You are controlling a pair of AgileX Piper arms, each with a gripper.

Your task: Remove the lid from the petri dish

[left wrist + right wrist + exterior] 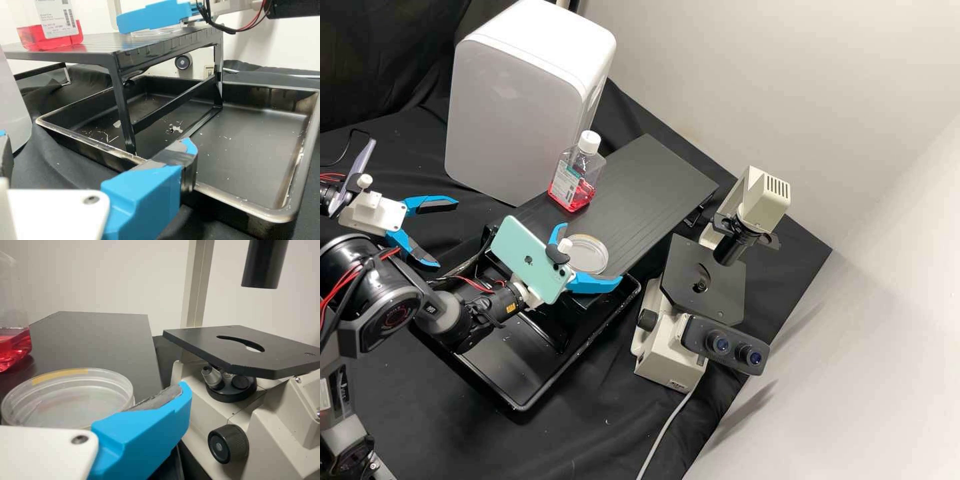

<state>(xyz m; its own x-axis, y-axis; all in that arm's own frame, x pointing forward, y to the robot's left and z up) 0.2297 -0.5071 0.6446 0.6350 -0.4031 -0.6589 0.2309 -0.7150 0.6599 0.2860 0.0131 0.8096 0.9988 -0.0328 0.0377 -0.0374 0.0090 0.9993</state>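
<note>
My right gripper (pixel 592 256) is spread wide, one blue finger on each side of the petri dish (pixel 583 248). I cannot tell whether the pads touch its rim. The dish is round, shallow, clear plastic with its lid on. It sits at the near corner of the black ribbed shelf (pixel 653 193). A short yellow strip (pixel 60 375) runs along the lid's edge, with no writing that I can make out.

My left gripper (pixel 447 232) hangs wide open and holds nothing. It is well apart from the dish, low beside the glossy black tray (pixel 280 210) that the shelf's thin metal legs stand in. The tray floor is scuffed and flecked with pale specks.

Farther back on the shelf stands a clear, angular flask (pixel 573 177) with a white screw cap and red liquid. Its label carries a barcode, but the rest of the print is too small to read.

Behind the shelf is a smooth white box with rounded corners (pixel 520 93). Beside the shelf is a cream microscope (pixel 693 320) with a flat black stage. Black cloth (pixel 620 427) covers the bench, and the wall is plain white.
</note>
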